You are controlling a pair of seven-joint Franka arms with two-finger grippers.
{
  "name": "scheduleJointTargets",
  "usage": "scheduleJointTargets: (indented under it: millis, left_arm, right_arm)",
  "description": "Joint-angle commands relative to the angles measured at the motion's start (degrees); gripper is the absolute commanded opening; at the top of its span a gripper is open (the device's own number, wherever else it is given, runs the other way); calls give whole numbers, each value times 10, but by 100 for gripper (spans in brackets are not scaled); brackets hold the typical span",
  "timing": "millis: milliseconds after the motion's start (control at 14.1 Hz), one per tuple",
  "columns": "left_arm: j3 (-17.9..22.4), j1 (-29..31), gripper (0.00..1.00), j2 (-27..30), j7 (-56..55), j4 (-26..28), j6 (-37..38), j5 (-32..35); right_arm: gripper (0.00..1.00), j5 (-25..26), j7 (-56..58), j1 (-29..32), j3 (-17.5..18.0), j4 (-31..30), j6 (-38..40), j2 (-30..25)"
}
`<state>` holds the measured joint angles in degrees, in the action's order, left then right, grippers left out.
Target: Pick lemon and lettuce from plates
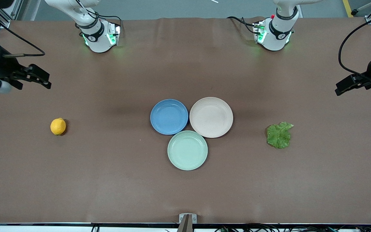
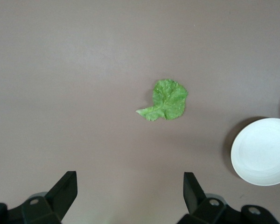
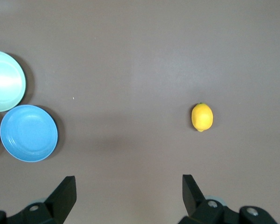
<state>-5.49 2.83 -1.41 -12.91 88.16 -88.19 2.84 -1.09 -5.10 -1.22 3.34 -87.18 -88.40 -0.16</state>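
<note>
The lemon (image 1: 58, 126) lies on the bare table toward the right arm's end, apart from the plates; it also shows in the right wrist view (image 3: 202, 117). The lettuce (image 1: 279, 135) lies flat on the table toward the left arm's end, and shows in the left wrist view (image 2: 165, 100). The blue plate (image 1: 169, 116) and the beige plate (image 1: 211, 117) stand side by side at mid-table, both empty. My right gripper (image 1: 40, 80) is open and empty, raised over the table's right-arm end. My left gripper (image 1: 345, 86) is open and empty, raised over the left-arm end.
A mint-green plate (image 1: 187, 150), empty, touches the blue and beige plates and sits nearer the front camera. The two arm bases (image 1: 100, 37) stand along the table's back edge. Cables hang by the left arm.
</note>
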Motion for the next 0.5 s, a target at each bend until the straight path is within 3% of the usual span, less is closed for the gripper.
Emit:
scheduleJointTargets:
  millis: [0,426]
  left_arm:
    - [7,-11,100,40,10,41,-2,-11]
    - [3,-11,100,45,11,42,-4,-13]
  right_arm:
    - [100,1,0,8,-3,24,10,9]
    - [100,-2,-1,17,-3,32,10,9]
